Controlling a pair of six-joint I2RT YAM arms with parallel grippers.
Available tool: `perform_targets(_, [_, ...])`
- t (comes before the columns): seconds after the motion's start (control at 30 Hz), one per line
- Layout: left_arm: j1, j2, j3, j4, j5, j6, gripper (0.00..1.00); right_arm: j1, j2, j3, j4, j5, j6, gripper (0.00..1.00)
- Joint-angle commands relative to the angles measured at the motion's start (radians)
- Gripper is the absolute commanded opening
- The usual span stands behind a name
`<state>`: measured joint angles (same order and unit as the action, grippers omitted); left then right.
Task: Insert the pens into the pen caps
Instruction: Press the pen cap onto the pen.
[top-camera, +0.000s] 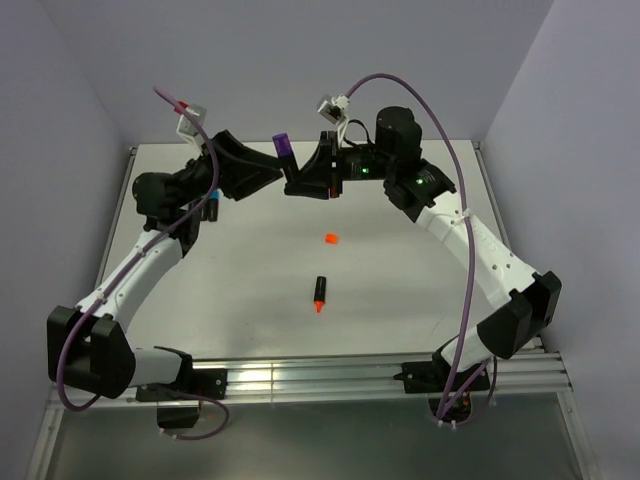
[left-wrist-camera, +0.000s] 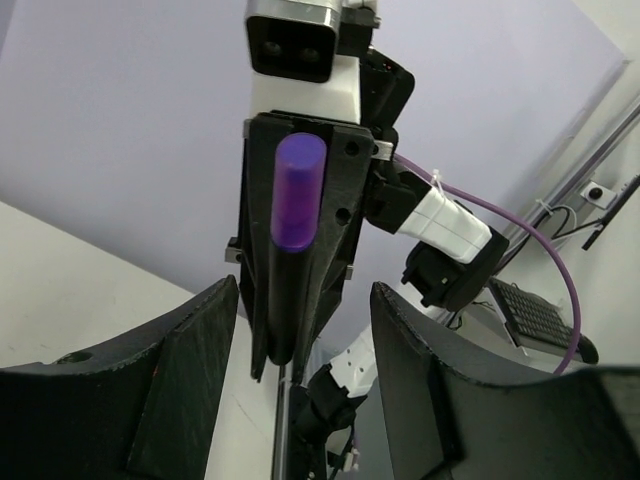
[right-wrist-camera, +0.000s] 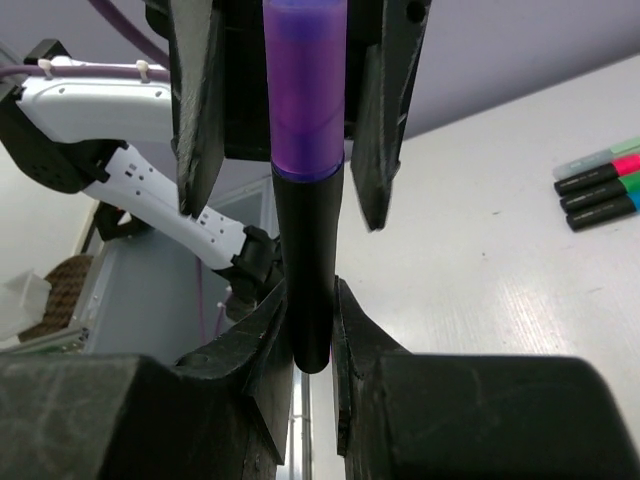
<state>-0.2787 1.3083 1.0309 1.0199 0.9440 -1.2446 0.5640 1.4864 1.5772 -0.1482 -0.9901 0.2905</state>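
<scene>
Clamping the smooth black cylindrical barrel of the purple pen (right-wrist-camera: 308, 270), the right pincer (right-wrist-camera: 310, 305) is holding it above the matte white counter (right-wrist-camera: 480, 300). The left pincer (left-wrist-camera: 305, 335) is standing apart, its flat wedge-shaped fingers (right-wrist-camera: 200, 100) flanking the translucent purple cap (right-wrist-camera: 305, 90) seated on the pen's end.

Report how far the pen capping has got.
Done: a row of pens lies side by side, seemingly capped. In hand: the right tool is shut on the purple pen, purple cap seemingly on; the left tool is open. Left: the orange pen and orange cap lie apart.
</scene>
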Motion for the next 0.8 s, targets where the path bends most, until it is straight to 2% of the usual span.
perform_targets(0.0, [-0.025,0.008,0.029,0.043,-0.013,0.007,0.6,0.01,-0.028,-0.016,0.105,-0.025,0.068,0.0])
perform_targets(0.2, [-0.053,0.029,0.046,0.049,-0.013,0.002,0.47,0.014,-0.018,-0.029,0.142,-0.025,0.101,0.0])
perform_targets(0.3, [-0.062,0.039,0.044,0.054,-0.017,-0.003,0.36,0.017,-0.018,-0.037,0.145,-0.031,0.105,0.0])
perform_targets(0.4, [-0.059,0.046,0.052,0.037,-0.024,0.002,0.15,0.02,-0.021,-0.051,0.145,-0.033,0.107,0.0])
perform_targets(0.5, [-0.051,0.051,0.064,-0.003,-0.027,0.004,0.0,0.02,-0.026,-0.066,0.145,-0.033,0.105,0.0])
perform_targets(0.6, [-0.043,0.049,0.075,-0.061,-0.025,0.031,0.01,0.02,-0.026,-0.075,0.145,-0.025,0.108,0.01])
perform_targets(0.63, [-0.031,0.046,0.08,-0.12,-0.013,0.042,0.0,0.019,-0.029,-0.083,0.145,-0.018,0.11,0.2])
perform_targets(0.7, [-0.013,0.04,0.099,-0.211,0.004,0.103,0.0,0.008,-0.038,-0.097,0.136,-0.01,0.102,0.42])
perform_targets(0.73, [0.016,0.036,0.109,-0.277,0.012,0.14,0.0,0.001,-0.043,-0.109,0.128,-0.004,0.101,0.6])
perform_targets(0.77, [0.033,0.031,0.138,-0.466,0.016,0.246,0.01,-0.009,-0.054,-0.117,0.104,0.002,0.089,0.69])
